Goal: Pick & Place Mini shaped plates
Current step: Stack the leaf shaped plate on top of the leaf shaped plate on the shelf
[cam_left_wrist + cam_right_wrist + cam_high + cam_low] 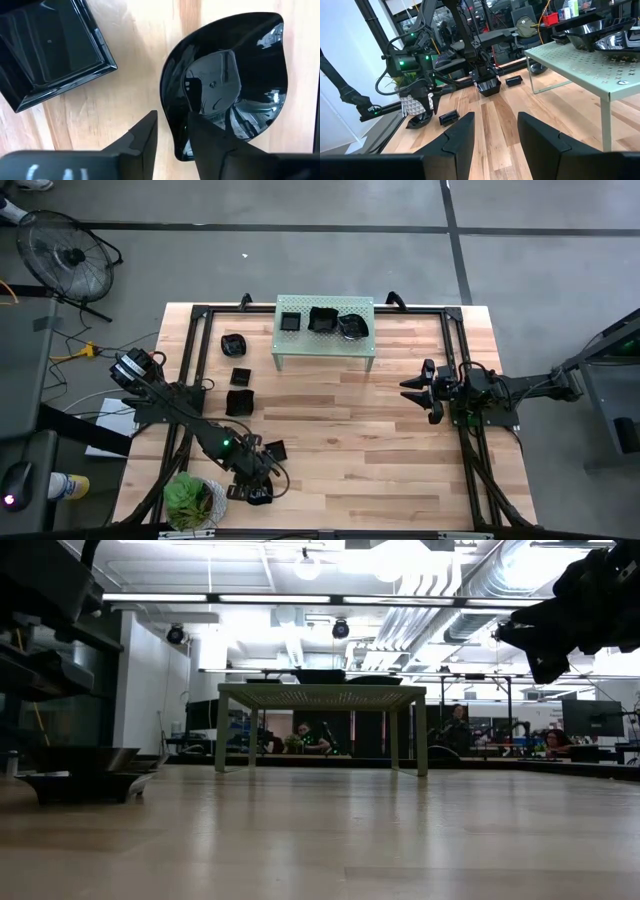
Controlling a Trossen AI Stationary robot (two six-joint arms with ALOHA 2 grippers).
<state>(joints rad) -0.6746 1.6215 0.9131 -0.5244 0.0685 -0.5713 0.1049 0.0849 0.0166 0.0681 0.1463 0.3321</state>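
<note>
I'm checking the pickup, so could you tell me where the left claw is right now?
In the high view the left claw is at the table's near left corner, beside the plant; its wrist view shows its fingers straddling the rim of a curved plate.

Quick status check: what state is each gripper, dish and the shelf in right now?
Left gripper: lowered, fingers straddling the rim of a curved glossy black dish, not yet clamped.
Right gripper: open, empty, raised above the table.
Square glossy black dish: flat on the wood, upright.
Pale green perforated metal shelf: standing, carrying three black dishes.
</note>
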